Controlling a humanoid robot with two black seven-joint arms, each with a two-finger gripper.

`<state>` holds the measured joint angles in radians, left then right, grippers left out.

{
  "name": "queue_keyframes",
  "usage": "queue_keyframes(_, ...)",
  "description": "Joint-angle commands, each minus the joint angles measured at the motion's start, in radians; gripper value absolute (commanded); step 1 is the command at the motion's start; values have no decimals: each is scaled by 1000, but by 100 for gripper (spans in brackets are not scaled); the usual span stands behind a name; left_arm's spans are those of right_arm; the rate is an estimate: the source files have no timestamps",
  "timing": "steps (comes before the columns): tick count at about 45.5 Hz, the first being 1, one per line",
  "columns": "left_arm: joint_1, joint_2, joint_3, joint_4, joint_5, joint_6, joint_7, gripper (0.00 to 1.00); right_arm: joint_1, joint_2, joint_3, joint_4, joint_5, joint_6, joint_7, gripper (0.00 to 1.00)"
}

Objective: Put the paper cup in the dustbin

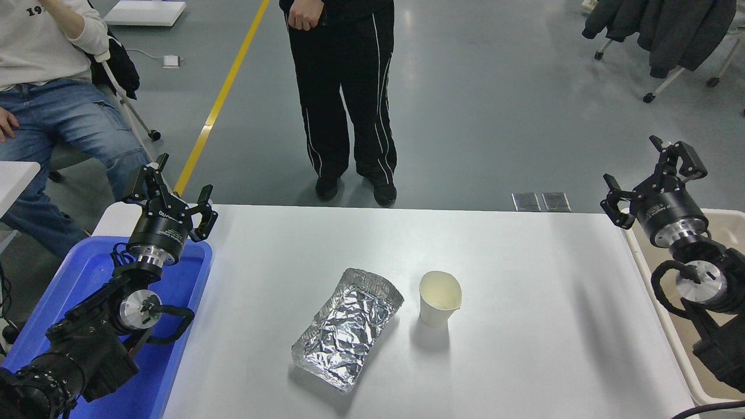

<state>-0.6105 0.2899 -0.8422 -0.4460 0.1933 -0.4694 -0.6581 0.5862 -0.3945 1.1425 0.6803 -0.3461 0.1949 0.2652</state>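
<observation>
The paper cup (440,298) stands upright just right of the foil tray (347,327), well left of the dustbin (722,224), so the right gripper (652,177), fingers spread and empty, must reach for it, while the left gripper (170,195) is parked open.

The paper cup (440,298) stands upright and empty near the middle of the white table, an off-white tapered cup with a slightly bent rim and cream inside. The dustbin (655,279), beige with a thick rounded rim, sits off the table's edge at the cup's three o'clock, well apart.
</observation>
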Motion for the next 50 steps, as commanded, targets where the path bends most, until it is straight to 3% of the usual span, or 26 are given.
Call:
queue_keyframes(1, 0, 0, 0, 1, 0, 0, 0, 100, 1, 3, -14, -1, -4, 0, 17, 99)
queue_keyframes(50, 0, 0, 0, 0, 0, 0, 0, 100, 9, 2, -12, -13, 18, -2, 17, 99)
